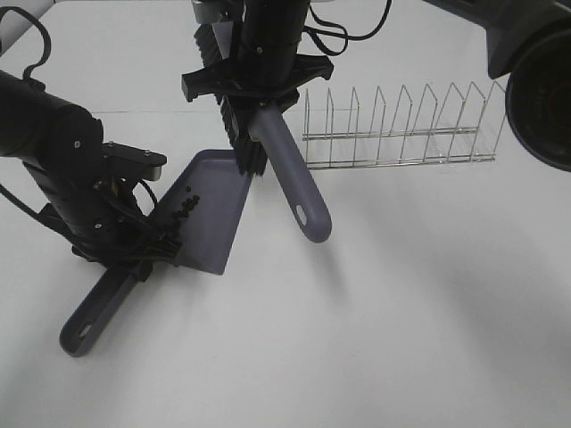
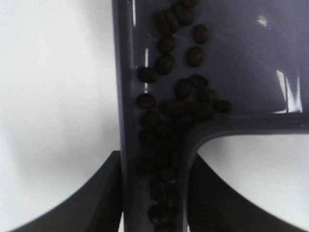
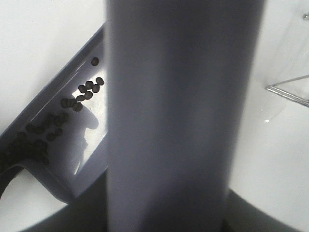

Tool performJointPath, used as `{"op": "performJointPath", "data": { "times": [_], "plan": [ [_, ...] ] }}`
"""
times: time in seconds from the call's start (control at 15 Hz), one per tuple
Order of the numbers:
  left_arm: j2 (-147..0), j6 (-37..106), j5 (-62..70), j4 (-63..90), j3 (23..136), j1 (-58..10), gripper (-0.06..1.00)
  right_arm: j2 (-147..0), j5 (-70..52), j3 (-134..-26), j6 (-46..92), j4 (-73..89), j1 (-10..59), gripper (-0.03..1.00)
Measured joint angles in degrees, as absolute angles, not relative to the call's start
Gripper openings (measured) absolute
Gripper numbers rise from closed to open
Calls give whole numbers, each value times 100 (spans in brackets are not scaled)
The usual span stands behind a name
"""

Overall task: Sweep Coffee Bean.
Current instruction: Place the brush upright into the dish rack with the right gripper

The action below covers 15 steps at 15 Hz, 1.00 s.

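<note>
Left arm and right arm matte black — thick cylinders, black cables.

Bright, even overhead light washes the white surface almost featureless, with soft grey shadows beneath the arms. White glare streaks the dustpan. The close brush handle is blurred and dim.

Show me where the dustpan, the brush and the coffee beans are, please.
dustpan [image 1: 219, 218]: exterior high view, bare floor of its blade.
brush [image 1: 290, 174]: exterior high view, middle of its handle.
coffee beans [image 2: 164, 64]: left wrist view, one bean in the pile inside the pan.
</note>
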<state>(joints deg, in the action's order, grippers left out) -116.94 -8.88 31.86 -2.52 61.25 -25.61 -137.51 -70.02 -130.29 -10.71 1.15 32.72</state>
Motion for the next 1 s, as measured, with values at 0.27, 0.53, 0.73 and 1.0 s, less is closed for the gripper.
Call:
{"op": "performJointPath", "data": {
  "times": [0.27,0.53,0.73,1.0],
  "plan": [
    [-11694,-888,3191,-252,6125,-2561,31,-13384,-7013,-12846,-1071,92,3272,28],
    [-11694,-888,3197,-252,6131,-2561,31,-12370,-7002,-11138,-985,-115,3168,28],
    [-11694,-888,3197,-252,6131,-2561,31,-11757,-7007,-9740,-957,-52,2515,28],
    [-11694,-888,3220,-246,6136,-2561,31,-11431,-7007,-8514,-636,69,1346,28]
  ]
}}
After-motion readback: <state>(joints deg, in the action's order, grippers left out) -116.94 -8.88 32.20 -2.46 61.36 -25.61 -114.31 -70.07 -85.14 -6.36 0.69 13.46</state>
